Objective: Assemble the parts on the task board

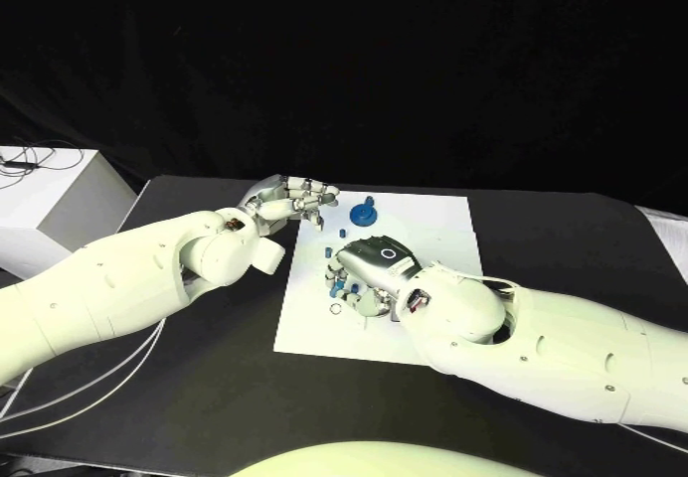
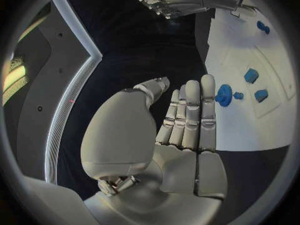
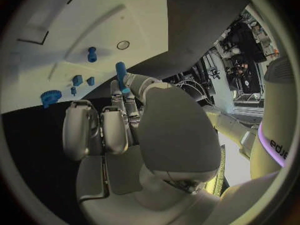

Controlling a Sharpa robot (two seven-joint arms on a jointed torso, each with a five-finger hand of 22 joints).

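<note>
Right hand (image 1: 376, 260): nearest item, poised over the left-centre of the task board (image 1: 430, 328), palm down; in the right wrist view it pinches a slim blue peg (image 3: 120, 75) between thumb and fingers, the remaining fingers curled alongside, the peg's free end aimed toward the board, presumably so that it can be lowered endwise into a seat. Small round outline (image 3: 123, 45): drawn on the board beyond the peg tip; whether it is the intended spot cannot be told. Task board: white plate lying flat in the middle of the black table (image 1: 172, 378), bearing shallow recessed outlines. Loose blue parts: a short dumbbell-shaped pin (image 3: 92, 54), two small blocks (image 3: 77, 79), and further off a toothed gear (image 1: 363, 213) near the board's far left corner, each lying apart from the others and from the hand, apparently awaiting their turn. Left hand (image 1: 291, 202): at the board's far left edge, just beside the gear; the left wrist view shows its fingers (image 2: 190, 115) straight, side by side and holding nothing, probably parked clear of the right hand's work. The gear is close to the fingertips, but contact cannot be confirmed. White box (image 1: 51, 199): farthest, off the table's left end, cables on top.
</note>
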